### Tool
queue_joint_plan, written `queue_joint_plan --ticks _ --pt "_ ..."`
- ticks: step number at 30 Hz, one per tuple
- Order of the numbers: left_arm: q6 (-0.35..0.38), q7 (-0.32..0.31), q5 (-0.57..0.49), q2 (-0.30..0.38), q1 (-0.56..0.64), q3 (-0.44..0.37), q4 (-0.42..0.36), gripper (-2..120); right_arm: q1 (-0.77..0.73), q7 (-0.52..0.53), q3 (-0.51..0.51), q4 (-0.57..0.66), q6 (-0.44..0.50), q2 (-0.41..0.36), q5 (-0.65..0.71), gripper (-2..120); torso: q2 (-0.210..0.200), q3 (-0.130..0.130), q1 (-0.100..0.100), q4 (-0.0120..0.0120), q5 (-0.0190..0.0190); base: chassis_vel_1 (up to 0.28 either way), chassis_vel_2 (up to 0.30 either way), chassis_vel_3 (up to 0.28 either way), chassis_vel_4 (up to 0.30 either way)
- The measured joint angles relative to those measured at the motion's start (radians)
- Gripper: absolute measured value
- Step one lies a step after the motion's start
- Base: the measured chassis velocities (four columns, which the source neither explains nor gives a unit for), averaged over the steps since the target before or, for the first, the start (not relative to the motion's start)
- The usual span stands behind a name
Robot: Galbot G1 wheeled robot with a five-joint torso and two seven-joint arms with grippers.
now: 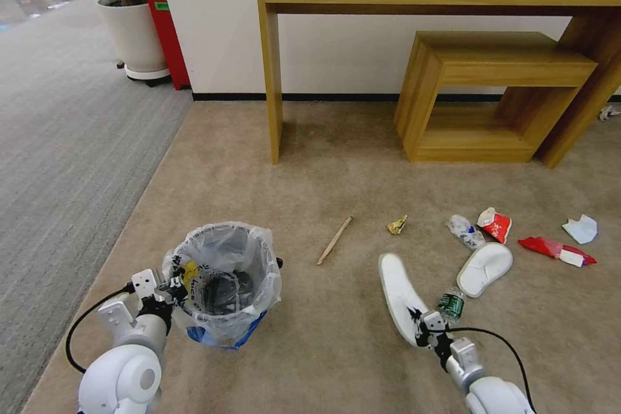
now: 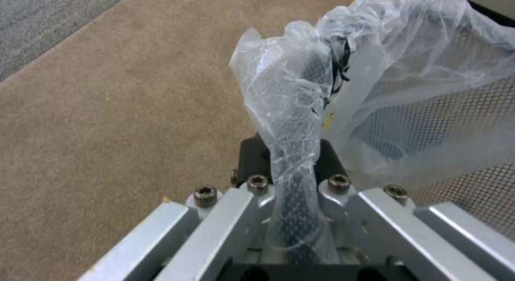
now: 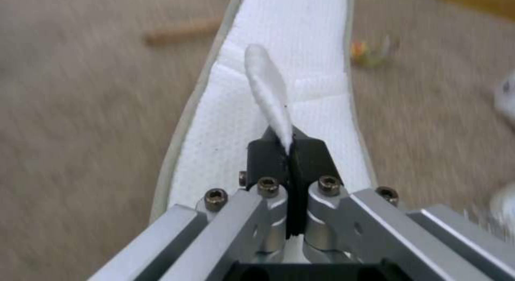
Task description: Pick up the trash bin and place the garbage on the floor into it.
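The trash bin point(image 1: 223, 284), black mesh lined with a clear bag, stands at the lower left of the tan carpet. My left gripper point(image 1: 169, 291) is shut on its near rim; the left wrist view shows the gripper point(image 2: 292, 154) pinching rim and bag point(image 2: 284, 96) together. My right gripper point(image 1: 424, 328) is shut on a white slipper point(image 1: 400, 294); in the right wrist view it point(image 3: 289, 150) clamps a thin white flap above the slipper's sole point(image 3: 292, 67). More garbage lies around: a second slipper point(image 1: 485, 268), a bottle point(image 1: 451, 304), a wooden stick point(image 1: 334, 240), a yellow wrapper point(image 1: 397, 225), a red wrapper point(image 1: 556, 250).
A crumpled plastic wrapper point(image 1: 464, 231), a red-and-white carton point(image 1: 495, 224) and white paper point(image 1: 580, 229) lie farther right. A wooden desk point(image 1: 272, 65) and a wooden stool point(image 1: 491, 97) stand against the far wall. A potted plant point(image 1: 132, 32) and a red box point(image 1: 167, 26) sit far left.
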Motion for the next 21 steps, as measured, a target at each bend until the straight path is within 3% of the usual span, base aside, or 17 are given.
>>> queue_joint_plan --ticks 3,6,21 --pt "-0.001 0.003 0.005 0.000 0.001 0.001 -0.001 3 -0.005 -0.037 0.020 0.018 0.030 0.004 0.030 0 0.000 0.000 0.000 -0.0001 0.0001 0.000 0.000 0.000 0.000" --pt "-0.002 0.011 0.017 0.001 0.004 0.009 -0.002 3 -0.009 -0.151 0.057 0.068 0.104 -0.006 0.118 0 0.000 0.000 0.000 0.0000 0.0000 0.000 0.000 0.000 0.000" --pt "-0.005 0.025 0.040 -0.005 0.011 0.023 -0.009 3 -0.006 -0.491 0.062 0.128 0.219 -0.002 0.289 0 0.000 0.000 0.000 0.0000 0.0000 0.000 0.000 0.000 0.000"
